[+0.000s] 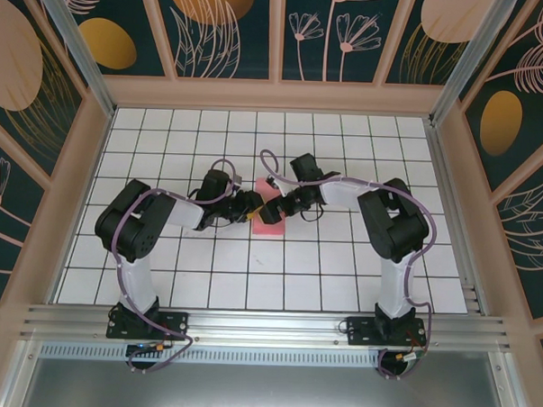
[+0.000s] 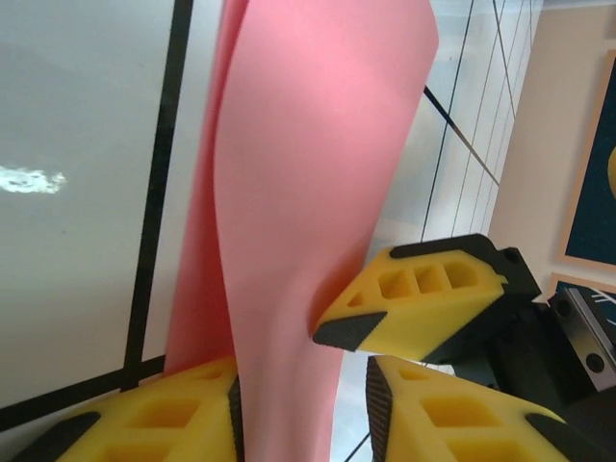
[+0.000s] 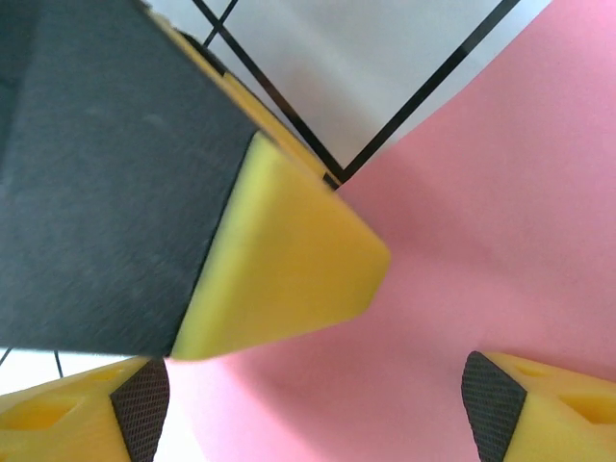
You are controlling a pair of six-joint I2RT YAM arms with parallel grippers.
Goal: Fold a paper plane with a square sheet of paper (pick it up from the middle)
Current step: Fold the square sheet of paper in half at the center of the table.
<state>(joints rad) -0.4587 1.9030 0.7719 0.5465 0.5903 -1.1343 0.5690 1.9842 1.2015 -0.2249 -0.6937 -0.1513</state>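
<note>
Left jaws astride pink sheet [image 2: 318, 192], lengthwise ahead

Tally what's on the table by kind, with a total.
Pink paper: 1
Grippers: 2, the left gripper and the right gripper
Total: 3

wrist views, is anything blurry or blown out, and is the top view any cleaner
Left wrist: the sheet of paper curls up close to the lens and looks soft, and there is a small white glare patch on the tile. Right wrist: the left tool's finger looms large and out of focus. Top external: evenly lit and sharp, but the paper is tiny in the frame.
</note>
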